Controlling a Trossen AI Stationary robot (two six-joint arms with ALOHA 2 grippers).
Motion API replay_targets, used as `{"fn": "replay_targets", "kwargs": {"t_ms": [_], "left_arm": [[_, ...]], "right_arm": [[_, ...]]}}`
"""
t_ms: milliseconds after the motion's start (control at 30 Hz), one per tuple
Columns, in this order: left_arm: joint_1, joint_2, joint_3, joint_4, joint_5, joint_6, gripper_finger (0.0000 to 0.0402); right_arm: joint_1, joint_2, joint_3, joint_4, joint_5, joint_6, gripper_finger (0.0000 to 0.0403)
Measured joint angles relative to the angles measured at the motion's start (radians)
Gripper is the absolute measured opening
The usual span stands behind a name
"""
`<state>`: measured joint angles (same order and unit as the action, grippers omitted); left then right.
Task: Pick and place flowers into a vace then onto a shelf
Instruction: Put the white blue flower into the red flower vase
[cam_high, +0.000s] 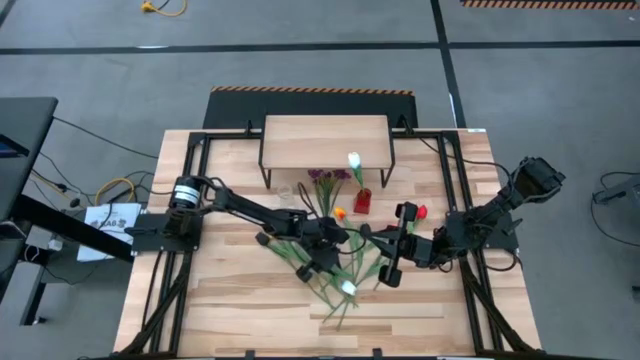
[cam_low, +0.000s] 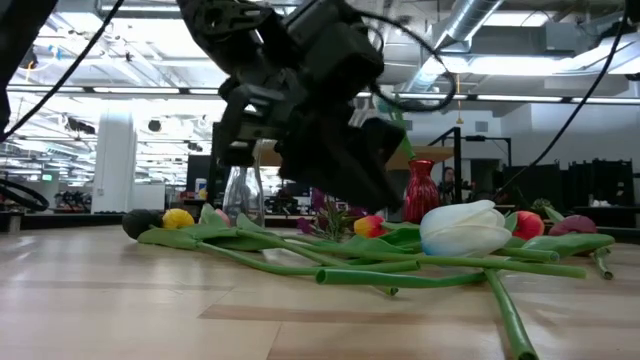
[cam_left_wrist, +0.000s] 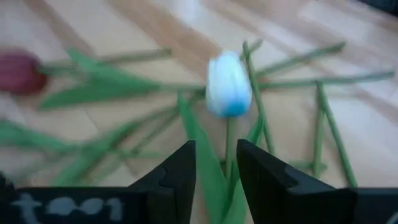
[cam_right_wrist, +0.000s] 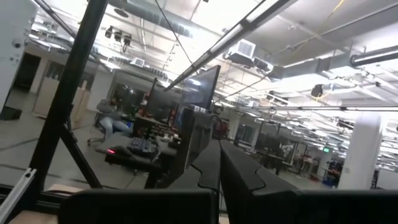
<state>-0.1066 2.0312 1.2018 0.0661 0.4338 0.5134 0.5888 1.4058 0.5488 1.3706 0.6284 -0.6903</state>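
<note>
Green stem of the white tulip (cam_left_wrist: 228, 84) sits between the left gripper's (cam_left_wrist: 214, 171) fingers above the table (cam_high: 220, 300); right gripper (cam_right_wrist: 219, 165), fingers pressed together, waits nearby.

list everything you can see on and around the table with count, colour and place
white tulip: one, white head on green stem, lying mid-table, stem between the left gripper's fingers
loose flowers: several, green stems with yellow, orange, red and maroon heads, strewn across the table centre
red vase: one, red, standing in front of the shelf, a white tulip in it
clear glass vase: one, clear, upright behind the stems
shelf: one, light wood top on black legs, far side of the table
table: one, light slatted wood
left gripper: part open around the white tulip's stem
right gripper: shut, raised, holding nothing visible
</note>
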Motion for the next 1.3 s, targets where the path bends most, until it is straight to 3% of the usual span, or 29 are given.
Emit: {"fn": "replay_targets", "kwargs": {"t_ms": [467,700,967,1100,1300], "left_arm": [[-0.018,0.000,0.000,-0.033,-0.027,-0.001,0.0104],[-0.009,0.054,0.011,-0.039,0.035,-0.030,0.0104],[-0.010,0.051,0.021,-0.026,0.013,-0.020,0.0101],[-0.010,0.051,0.021,-0.033,0.006,-0.020,0.0080],[-0.012,0.051,0.020,-0.062,0.031,-0.019,0.0018]], "right_arm": [[0.000,0.000,0.000,-0.002,0.001,0.000,0.0000],[0.000,0.000,0.000,-0.006,-0.002,0.001,0.0000],[0.000,0.000,0.000,-0.010,-0.002,0.014,0.0000],[0.000,0.000,0.000,-0.016,-0.002,0.035,0.0000],[0.000,0.000,0.000,-0.015,-0.002,0.035,0.0000]]}}
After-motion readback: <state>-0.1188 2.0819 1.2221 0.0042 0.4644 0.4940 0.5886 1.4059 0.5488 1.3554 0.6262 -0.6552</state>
